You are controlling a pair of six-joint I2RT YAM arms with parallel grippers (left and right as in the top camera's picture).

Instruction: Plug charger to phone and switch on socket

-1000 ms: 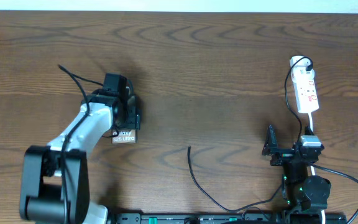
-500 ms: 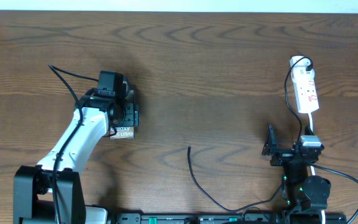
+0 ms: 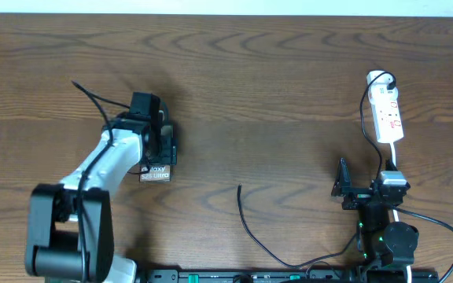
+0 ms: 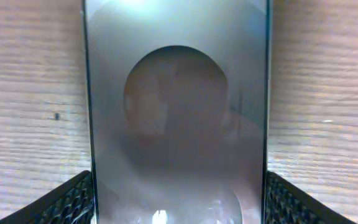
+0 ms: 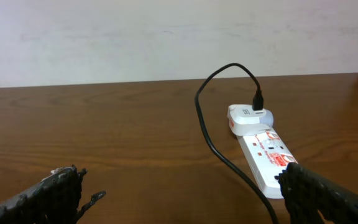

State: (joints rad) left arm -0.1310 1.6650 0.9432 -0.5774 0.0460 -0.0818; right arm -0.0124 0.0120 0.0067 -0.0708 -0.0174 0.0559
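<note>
At the left, the left end effector (image 4: 179, 196) is down over the phone (image 3: 156, 173), which lies flat on the bench (image 3: 274, 79). From overhead only the phone's lettered end shows from under the arm. In the left wrist view the phone fills the space between the two fingers (image 4: 73, 202), whose inner faces meet its long edges, so the end effector seems clamped across the phone's width rather than merely straddling it.

Toward the middle, the charger (image 3: 250, 229) lies loose on the bench, well apart from the phone. Its free tip (image 3: 239, 188) points away from the robot and nothing touches it.

At the right, the right end effector (image 5: 182, 186) hangs near the robot's base with its fingers spread wide and nothing between them. Beyond it lies the socket (image 3: 387, 116), a white strip with a black plug (image 5: 258, 102) seated in the adapter at its far end.

The step in hand looks like securing or positioning the phone; plugging in is not yet begun. Next, the right arm would probably need to pick up the cable close behind its tip and bring it to the phone's port, with the phone held steady. The switch comes after that.
</note>
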